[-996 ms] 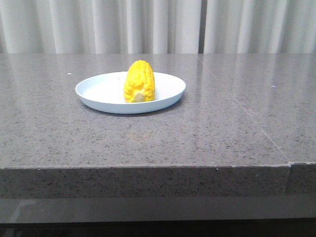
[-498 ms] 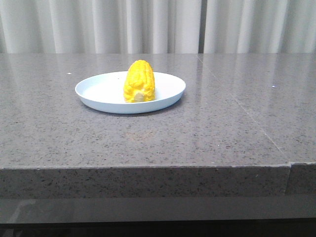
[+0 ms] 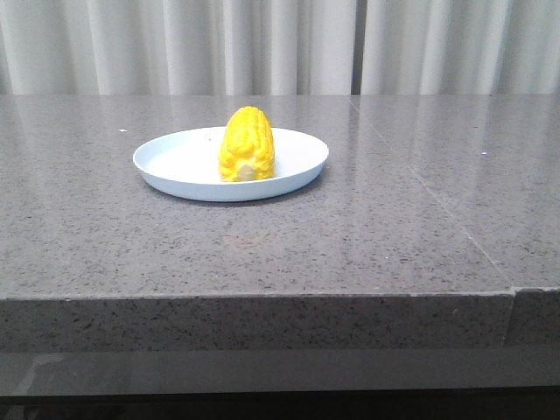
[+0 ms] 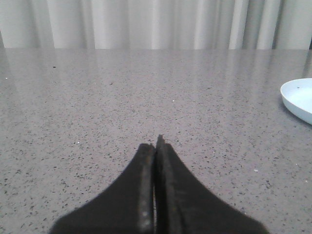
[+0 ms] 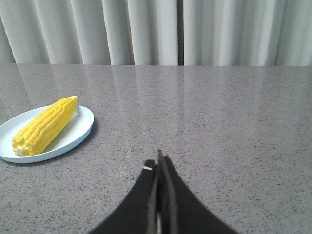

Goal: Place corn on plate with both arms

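I see corn (image 3: 247, 145) lying inside plate (image 3: 175, 162), stub end toward camera, tapered tip pointing 12 o'clock. Plate sits on grey speckled table (image 3: 350, 245), around 11 o'clock from front-view centre. Left gripper (image 4: 156, 146) clenched, fingers pressed together, holding nothing, high over bare table; plate edge near 3 o'clock in its view. Right gripper (image 5: 159, 165) clenched too, empty, well apart from plate. White curtain (image 3: 262, 44) behind table.
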Controlling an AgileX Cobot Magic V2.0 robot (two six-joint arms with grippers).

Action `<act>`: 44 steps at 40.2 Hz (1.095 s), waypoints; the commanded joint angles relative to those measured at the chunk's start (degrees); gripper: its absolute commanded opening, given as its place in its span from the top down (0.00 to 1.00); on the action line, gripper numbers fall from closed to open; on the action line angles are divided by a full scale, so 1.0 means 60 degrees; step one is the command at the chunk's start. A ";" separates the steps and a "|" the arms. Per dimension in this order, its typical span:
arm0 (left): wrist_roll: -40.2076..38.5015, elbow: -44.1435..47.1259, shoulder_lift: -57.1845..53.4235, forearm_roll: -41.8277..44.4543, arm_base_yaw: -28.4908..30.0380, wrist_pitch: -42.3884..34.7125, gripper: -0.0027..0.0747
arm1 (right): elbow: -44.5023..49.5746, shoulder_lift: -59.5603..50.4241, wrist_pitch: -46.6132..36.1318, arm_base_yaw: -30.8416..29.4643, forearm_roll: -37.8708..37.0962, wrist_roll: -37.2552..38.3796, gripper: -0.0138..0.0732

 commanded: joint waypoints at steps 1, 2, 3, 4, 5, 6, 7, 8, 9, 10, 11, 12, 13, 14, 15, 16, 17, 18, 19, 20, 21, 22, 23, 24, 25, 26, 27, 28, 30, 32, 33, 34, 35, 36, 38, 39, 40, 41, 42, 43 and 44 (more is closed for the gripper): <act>-0.0017 0.0018 -0.0199 0.0000 0.0017 -0.0727 0.99 | -0.0235 0.0111 -0.0798 -0.0074 -0.0220 -0.0092 0.92; -0.0017 0.0018 -0.0199 0.0000 0.0017 -0.0727 0.99 | -0.0235 0.0111 -0.0798 -0.0074 -0.0220 -0.0092 0.92; -0.0017 0.0018 -0.0199 0.0000 0.0017 -0.0727 0.99 | -0.0235 0.0111 -0.0798 -0.0074 -0.0220 -0.0092 0.92; -0.0017 0.0018 -0.0199 0.0000 0.0017 -0.0727 0.99 | -0.0235 0.0111 -0.0798 -0.0074 -0.0220 -0.0092 0.92; -0.0017 0.0018 -0.0199 0.0000 0.0017 -0.0727 0.99 | -0.0235 0.0111 -0.0798 -0.0074 -0.0220 -0.0092 0.92; -0.0017 0.0018 -0.0199 0.0000 0.0017 -0.0727 0.99 | -0.0235 0.0111 -0.0798 -0.0074 -0.0220 -0.0092 0.92; -0.0017 0.0018 -0.0199 0.0000 0.0017 -0.0727 0.99 | -0.0235 0.0111 -0.0798 -0.0074 -0.0220 -0.0092 0.92; -0.0017 0.0018 -0.0199 0.0000 0.0017 -0.0727 0.99 | -0.0235 0.0111 -0.0798 -0.0074 -0.0220 -0.0092 0.92; -0.0017 0.0018 -0.0199 0.0000 0.0017 -0.0727 0.99 | -0.0224 0.0111 -0.0798 -0.0074 -0.0259 -0.0092 0.92; -0.0017 0.0018 -0.0199 0.0000 0.0017 -0.0727 0.99 | -0.0188 0.0111 -0.0836 -0.0074 -0.0336 -0.0092 0.92; -0.0017 0.0018 -0.0199 0.0000 0.0017 -0.0727 0.99 | -0.0125 0.0111 -0.0855 -0.0074 -0.0379 -0.0092 0.92; -0.0017 0.0018 -0.0199 0.0000 0.0017 -0.0727 0.99 | -0.0038 0.0099 -0.0915 -0.0074 -0.0368 -0.0135 0.92; -0.0017 0.0018 -0.0199 0.0000 0.0017 -0.0727 0.99 | 0.0082 0.0086 -0.0972 -0.0074 -0.0239 -0.0253 0.92; -0.0017 0.0018 -0.0199 0.0000 0.0017 -0.0727 0.99 | 0.0187 0.0057 -0.1037 -0.0101 -0.0028 -0.0404 0.92; -0.0017 0.0018 -0.0199 0.0000 0.0017 -0.0727 0.99 | 0.0352 0.0025 -0.1129 -0.0141 0.0189 -0.0675 0.92; -0.0017 0.0018 -0.0199 0.0000 0.0017 -0.0727 0.99 | 0.0482 -0.0009 -0.1207 -0.0228 0.0507 -0.0921 0.92; -0.0017 0.0018 -0.0199 0.0000 0.0017 -0.0727 0.99 | 0.0678 -0.0060 -0.1345 -0.0349 0.0755 -0.1263 0.92; -0.0017 0.0018 -0.0199 0.0000 0.0017 -0.0727 0.99 | 0.0898 -0.0105 -0.1479 -0.0464 0.1098 -0.1525 0.92; -0.0017 0.0018 -0.0199 0.0000 0.0017 -0.0727 0.99 | 0.1070 -0.0183 -0.1670 -0.0640 0.1362 -0.1882 0.92; -0.0017 0.0018 -0.0199 0.0000 0.0017 -0.0727 0.99 | 0.1300 -0.0236 -0.1866 -0.0788 0.1693 -0.2235 0.92; -0.0017 0.0018 -0.0199 0.0000 0.0017 -0.0727 0.99 | 0.1524 -0.0341 -0.2044 -0.1048 0.1998 -0.2560 0.92; -0.0017 0.0018 -0.0199 0.0000 0.0017 -0.0727 0.99 | 0.1740 -0.0409 -0.2168 -0.1209 0.2293 -0.2775 0.92; -0.0017 0.0018 -0.0199 0.0000 0.0017 -0.0727 0.99 | 0.1894 -0.0511 -0.2310 -0.1428 0.2465 -0.3029 0.92; -0.0017 0.0018 -0.0199 0.0000 0.0017 -0.0727 0.99 | 0.2034 -0.0586 -0.2387 -0.1589 0.2640 -0.3172 0.92; -0.0017 0.0018 -0.0199 0.0000 0.0017 -0.0727 0.99 | 0.2200 -0.0669 -0.2450 -0.1748 0.2840 -0.3304 0.92; -0.0017 0.0018 -0.0199 0.0000 0.0017 -0.0727 0.99 | 0.2394 -0.0821 -0.2545 -0.2053 0.3061 -0.3441 0.92; -0.0017 0.0018 -0.0199 0.0000 0.0017 -0.0727 0.99 | 0.2582 -0.0901 -0.2607 -0.2245 0.3124 -0.3462 0.92; -0.0017 0.0018 -0.0199 0.0000 0.0017 -0.0727 0.99 | 0.2684 -0.0903 -0.2683 -0.2425 0.3163 -0.3462 0.92; -0.0017 0.0018 -0.0199 0.0000 0.0017 -0.0727 0.99 | 0.2911 -0.0889 -0.2767 -0.2716 0.3220 -0.3462 0.92; -0.0017 0.0018 -0.0181 0.0000 0.0017 -0.0727 0.99 | 0.3136 -0.0889 -0.2880 -0.2975 0.3291 -0.3462 0.92; -0.0017 0.0018 -0.0181 0.0000 0.0017 -0.0727 0.99 | 0.3271 -0.0889 -0.2992 -0.3099 0.3301 -0.3462 0.92; -0.0017 0.0018 -0.0181 0.0000 0.0017 -0.0727 0.99 | 0.3412 -0.0889 -0.3107 -0.3186 0.3323 -0.3462 0.92; -0.0017 0.0018 -0.0181 0.0000 0.0017 -0.0727 0.99 | 0.3518 -0.0889 -0.3307 -0.3276 0.3342 -0.3462 0.92; -0.0017 0.0018 -0.0181 0.0000 0.0017 -0.0727 0.99 | 0.3536 -0.0889 -0.3304 -0.3329 0.3342 -0.3462 0.92; -0.0017 0.0018 -0.0181 0.0000 0.0017 -0.0727 0.99 | 0.3507 -0.0889 -0.3262 -0.3409 0.3342 -0.3482 0.92; -0.0017 0.0018 -0.0181 0.0000 0.0017 -0.0727 0.99 | 0.3507 -0.0889 -0.3296 -0.3435 0.3342 -0.3483 0.92; -0.0017 0.0018 -0.0181 0.0000 0.0017 -0.0727 0.99 | 0.3507 -0.0889 -0.3296 -0.3435 0.3342 -0.3483 0.92; -0.0017 0.0018 -0.0181 0.0000 0.0017 -0.0727 0.99 | 0.3507 -0.0889 -0.3284 -0.3437 0.3342 -0.3483 0.92; -0.0017 0.0018 -0.0181 0.0000 0.0017 -0.0727 0.99 | 0.3507 -0.0889 -0.3274 -0.3437 0.3342 -0.3483 0.92; -0.0017 0.0018 -0.0181 0.0000 0.0017 -0.0727 0.99 | 0.3507 -0.0889 -0.3264 -0.3437 0.3342 -0.3483 0.92; -0.0017 0.0018 -0.0181 0.0000 0.0017 -0.0727 0.99 | 0.3507 -0.0889 -0.3264 -0.3437 0.3342 -0.3483 0.92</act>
